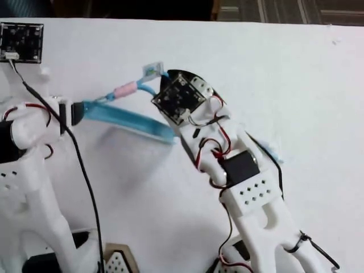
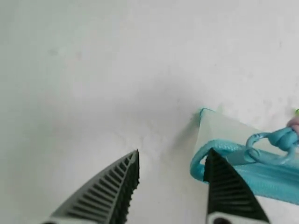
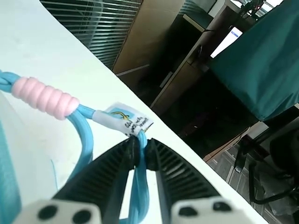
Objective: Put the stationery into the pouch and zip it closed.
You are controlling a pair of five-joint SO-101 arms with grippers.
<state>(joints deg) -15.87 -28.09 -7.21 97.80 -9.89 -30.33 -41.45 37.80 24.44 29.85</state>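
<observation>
The flat blue pouch (image 1: 125,118) lies on the white table, its zip edge (image 2: 261,175) facing up. A blue pull cord with pink beads (image 1: 125,91) and a white tag (image 1: 152,69) runs from near the pouch's left end. My right gripper (image 3: 141,144) is shut on this cord just below the tag (image 3: 124,119); in the high view it (image 1: 165,78) sits beyond the pouch's middle. My left gripper (image 2: 173,154) is open at the pouch's left end (image 2: 219,135), one finger (image 2: 224,186) over the corner, the other on bare table. It shows at the left (image 1: 71,112) in the high view.
My left arm's black camera board (image 1: 21,42) shows at the far left corner, and a black cable (image 1: 85,170) runs from it down past the left arm. A pale blue scrap (image 1: 273,151) shows beside the right arm. The table's far edge (image 1: 170,20) is close behind.
</observation>
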